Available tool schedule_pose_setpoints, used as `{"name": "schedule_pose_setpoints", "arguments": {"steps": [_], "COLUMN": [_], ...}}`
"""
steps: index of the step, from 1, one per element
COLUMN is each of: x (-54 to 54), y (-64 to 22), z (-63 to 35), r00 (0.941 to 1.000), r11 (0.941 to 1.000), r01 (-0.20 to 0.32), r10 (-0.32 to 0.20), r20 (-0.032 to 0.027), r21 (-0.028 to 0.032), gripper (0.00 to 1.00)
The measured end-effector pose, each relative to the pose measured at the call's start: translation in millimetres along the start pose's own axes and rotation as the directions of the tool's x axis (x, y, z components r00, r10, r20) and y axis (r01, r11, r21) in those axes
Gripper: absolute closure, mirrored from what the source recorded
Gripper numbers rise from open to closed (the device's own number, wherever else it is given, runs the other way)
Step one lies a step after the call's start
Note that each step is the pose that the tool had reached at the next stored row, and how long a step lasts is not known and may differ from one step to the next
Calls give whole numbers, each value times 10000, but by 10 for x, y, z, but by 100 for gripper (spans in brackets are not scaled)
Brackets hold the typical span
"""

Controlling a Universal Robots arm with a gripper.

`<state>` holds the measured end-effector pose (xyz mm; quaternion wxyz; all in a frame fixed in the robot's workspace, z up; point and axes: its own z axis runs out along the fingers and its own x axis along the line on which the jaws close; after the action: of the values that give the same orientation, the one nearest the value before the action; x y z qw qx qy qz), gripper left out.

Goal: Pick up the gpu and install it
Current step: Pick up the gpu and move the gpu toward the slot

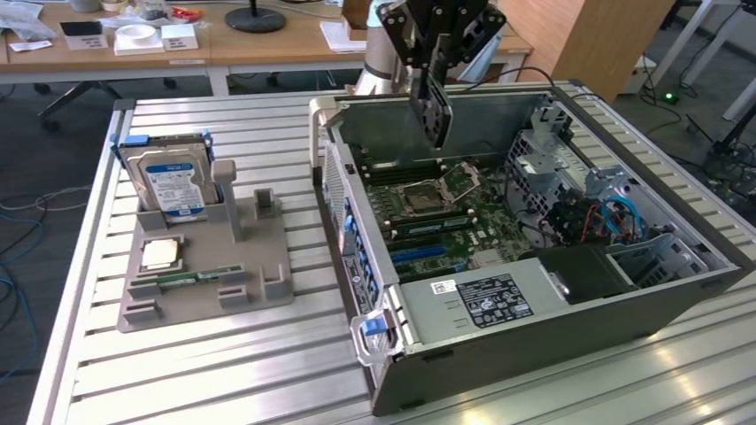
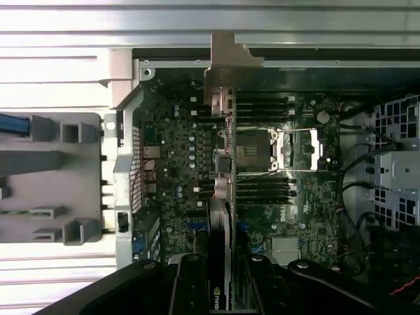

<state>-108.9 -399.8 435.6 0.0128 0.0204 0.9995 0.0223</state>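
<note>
The open computer case [image 1: 532, 354] lies on the slatted table [image 1: 236, 381], its motherboard [image 1: 473, 221] facing up. Beside it, a gray tray [image 1: 212, 305] holds a hard drive [image 1: 175, 181], a CPU [image 1: 161, 255] and a RAM strip [image 1: 189, 276]. Above the case, the gripper [image 1: 435, 66] is clamped on the gpu [image 1: 434, 111], whose long axis is roughly level, with its silver bracket [image 2: 230, 62] at one end.

Pale wooden desks [image 1: 236, 46] are standing beyond the gripper [image 1: 435, 80] — light is gleaming on the ribbed aluminium table [image 1: 212, 363] beneath it.
</note>
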Motion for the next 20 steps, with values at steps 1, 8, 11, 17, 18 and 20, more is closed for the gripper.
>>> {"name": "schedule_pose_setpoints", "arguments": {"steps": [1, 8, 11, 17, 18, 20], "x": [-24, -195, -266, -406, -430, -480], "y": [1, 8, 11, 17, 18, 20], "z": [1, 5, 7, 11, 11, 13], "r00": [10000, 10000, 10000, 10000, 10000, 10000], "r11": [10000, 10000, 10000, 10000, 10000, 10000], "r01": [0, 1, 0, 0, 0, 1], "r10": [0, -1, 0, 0, 0, -1], "r20": [0, 0, 0, 0, 0, 0], "r21": [0, 1, 0, 0, 1, 0], "gripper": [74, 74, 74, 74, 74, 74]}}
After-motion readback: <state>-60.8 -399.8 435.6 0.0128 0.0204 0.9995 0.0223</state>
